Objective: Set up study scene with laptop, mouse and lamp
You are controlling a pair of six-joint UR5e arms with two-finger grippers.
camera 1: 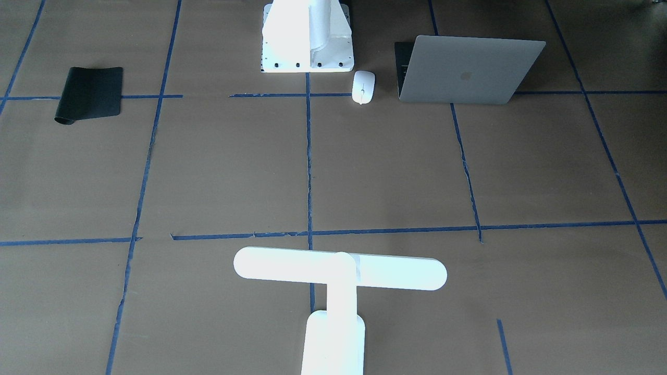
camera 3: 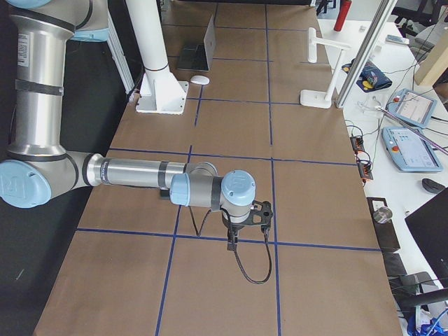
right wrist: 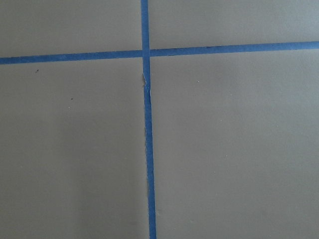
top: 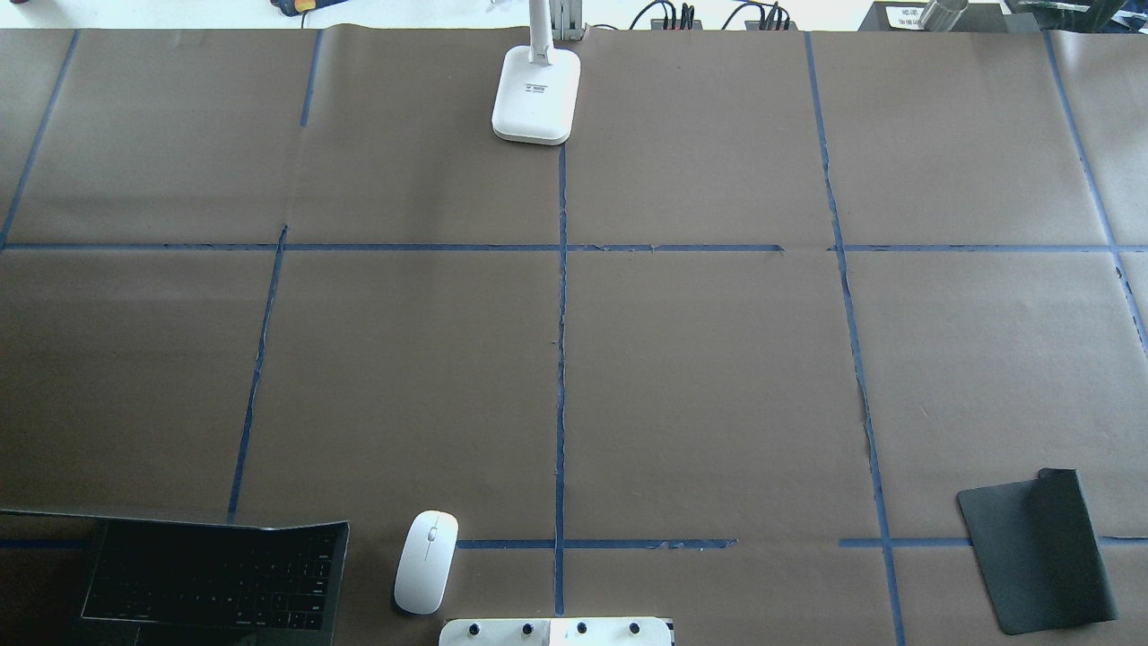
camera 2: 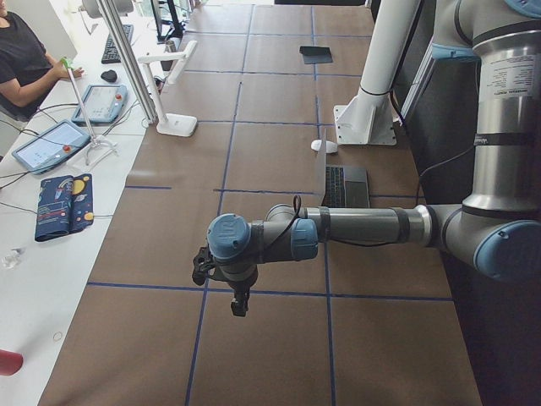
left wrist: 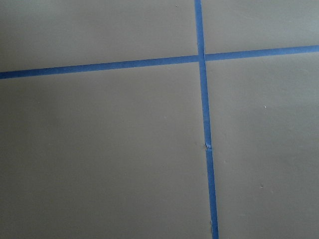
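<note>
Reaching for the laptop (camera 1: 469,70) looks riskiest: it stands open near the robot's base on the left side, lid raised, and a push on the thin screen could fold it shut or skid it. The mouse (camera 1: 363,87) lies just beside it, low and smooth, so fingers may slip off or knock it into the laptop. The lamp (camera 1: 338,271) stands at the far edge of the table (camera 1: 219,172), top-heavy; a tug on its long bar could topple it. The left pincer (camera 2: 239,306) and right pincer (camera 3: 232,243) hang over taped paper at opposite ends; I cannot tell whether either is spread or pressed together. The pedestal (camera 1: 307,39) crowds the mouse. A black mat (camera 1: 89,95) lies well apart on the right side.
</note>
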